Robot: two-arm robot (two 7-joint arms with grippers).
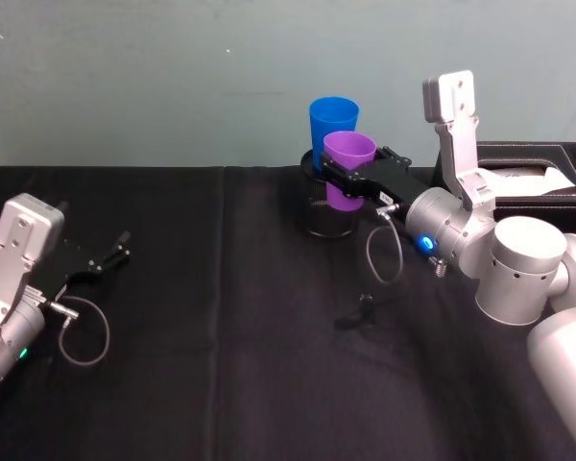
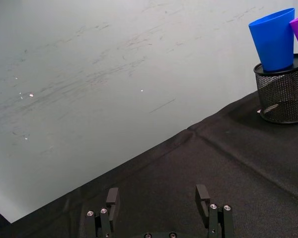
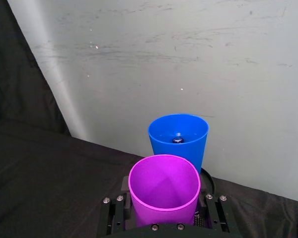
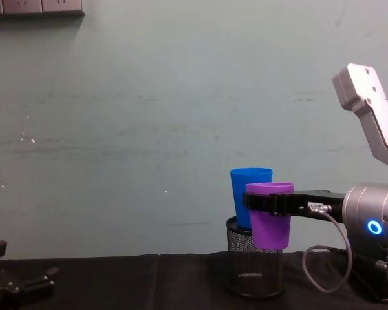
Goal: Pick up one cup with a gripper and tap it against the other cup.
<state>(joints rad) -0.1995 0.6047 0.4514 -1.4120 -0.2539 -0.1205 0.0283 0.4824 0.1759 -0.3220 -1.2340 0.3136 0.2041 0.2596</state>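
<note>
The left pincer [image 2: 157, 192] gapes above black cloth [image 2: 213, 163], blue cup [image 2: 273, 37] on mesh holder [image 2: 283, 94] beyond.

Two cups are showing: one purple cup [image 1: 350, 154] and one blue cup [image 1: 328, 123]. One mesh holder [image 1: 328, 219] and one tissue box [image 1: 533, 178] are sitting on one bench [image 1: 221, 317]. Two claws are showing: the left claw [image 1: 120, 248] and the right claw [image 1: 341, 178].

The purple cup [image 1: 350, 152] is upright and lifted off the table, clamped about mid-height by the black fingers of the right gripper [image 4: 262, 202], mouth open to the top. Close behind it the blue cup [image 1: 332, 119] stands upright on a black mesh holder [image 4: 253, 274], its rim slightly higher than the purple one's. Whether the two cups touch, I cannot tell.
</note>
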